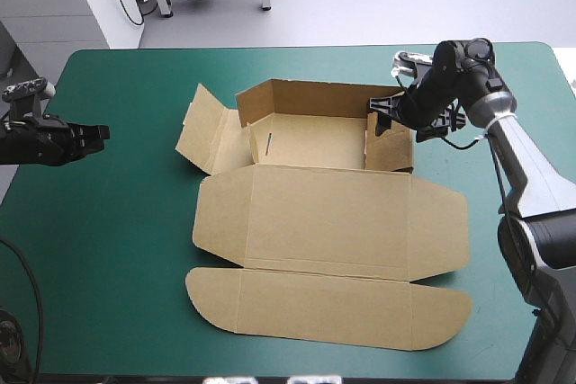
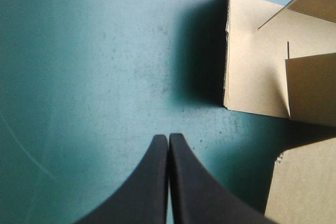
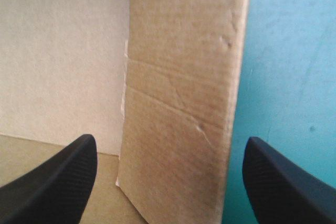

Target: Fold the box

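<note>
One brown box (image 1: 328, 213) lies near the middle of the teal-green cover (image 1: 117, 249), and two arms work at it, each with one gripper. The box is a single cut sheet of matt, creased board, partly raised: two walls stand up, the far wall (image 1: 315, 96) and the right wall (image 1: 389, 148), while the left side flaps (image 1: 202, 128) splay outward and the wide lid (image 1: 328, 213) lies flat toward the near edge, ending in a long flap with rounded ends (image 1: 328, 308). The left gripper (image 1: 97, 133) hovers fairly high at the table's left side, well apart from the box and pointing toward it; in its wrist view the left gripper (image 2: 168, 139) is clenched, its two black fingers pressed into one pointed arch over bare cover, with the splayed flaps (image 2: 252, 61) ahead. The right arm bends down from the far right, its right gripper (image 1: 385, 112) at the right wall's top; the wrist view shows the right gripper (image 3: 170, 141) released, fingers wide apart, the upright wall (image 3: 184, 77) between them.
</note>
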You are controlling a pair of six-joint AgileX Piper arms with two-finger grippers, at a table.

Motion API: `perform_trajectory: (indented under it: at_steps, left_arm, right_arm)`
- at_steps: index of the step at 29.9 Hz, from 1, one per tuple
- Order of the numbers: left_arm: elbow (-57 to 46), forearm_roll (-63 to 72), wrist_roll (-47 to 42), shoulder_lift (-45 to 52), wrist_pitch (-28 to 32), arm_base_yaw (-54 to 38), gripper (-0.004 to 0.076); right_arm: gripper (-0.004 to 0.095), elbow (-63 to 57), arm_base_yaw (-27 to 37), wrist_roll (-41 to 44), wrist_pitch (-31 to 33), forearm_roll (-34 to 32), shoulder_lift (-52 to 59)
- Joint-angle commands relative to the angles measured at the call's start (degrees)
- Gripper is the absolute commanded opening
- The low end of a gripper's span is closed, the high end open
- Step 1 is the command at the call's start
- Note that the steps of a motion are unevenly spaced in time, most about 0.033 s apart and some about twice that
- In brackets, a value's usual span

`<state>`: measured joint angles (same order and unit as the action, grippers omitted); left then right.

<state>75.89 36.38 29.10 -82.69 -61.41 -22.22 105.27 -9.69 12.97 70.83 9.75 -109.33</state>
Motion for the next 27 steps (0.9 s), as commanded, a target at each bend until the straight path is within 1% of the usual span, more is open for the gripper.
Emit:
perform_trajectory:
  at_steps: [1, 8, 10, 13, 16, 17, 18, 19, 22, 26, 27]
  left_arm:
    - [1.6, 3.6, -0.3, 2.1, 0.9, -0.1, -0.0008]
    - [1.6, 4.4, -0.4, 1.9, 0.8, -0.1, -0.0008]
    - [1.6, 4.4, -0.4, 1.9, 0.8, -0.1, -0.0008]
    - [1.6, 4.4, -0.4, 1.9, 0.8, -0.1, -0.0008]
    - [1.6, 4.4, -0.4, 1.9, 0.8, -0.1, -0.0008]
    - [1.6, 4.4, -0.4, 1.9, 0.8, -0.1, -0.0008]
    - [1.6, 4.4, -0.5, 1.9, 0.6, -0.1, -0.0008]
    - [1.6, 4.6, -0.7, 1.9, 0.6, -0.1, -0.0008]
    - [1.6, 5.9, -0.7, 1.9, 0.5, 0.0, -0.0008]
    - [1.6, 5.1, -0.7, 1.9, 0.7, 0.0, -0.0008]
    - [1.6, 5.0, -0.7, 1.9, 1.0, 0.0, -0.0008]
  right_arm:
    - [0.0715, -3.3, -0.1, 0.5, 0.9, 0.8, 3.9]
    - [0.0713, -9.8, -0.1, 0.5, -2.8, 1.3, 3.6]
    - [0.0668, -9.8, -0.1, 0.5, -3.1, 1.3, 3.4]
    - [0.051, -9.8, -0.1, 0.5, -3.3, 1.4, 3.5]
    - [0.0237, -9.8, -0.1, -1.0, -2.6, 1.8, 3.5]
    - [0.0105, -9.8, -0.1, -2.0, -2.4, 2.3, 3.5]
    - [0.0, -9.8, -0.1, -2.8, -2.3, 2.9, 3.5]
    - [-0.0012, -9.8, -0.1, -3.3, -2.3, 3.5, 3.5]
    - [-0.0006, -9.6, -0.1, -4.4, -2.5, 4.7, 3.5]
    - [-0.0006, -6.4, 0.0, -7.1, 1.0, 4.3, 3.5]
    - [-0.0007, -5.5, 0.0, -7.2, 0.9, 4.3, 4.1]
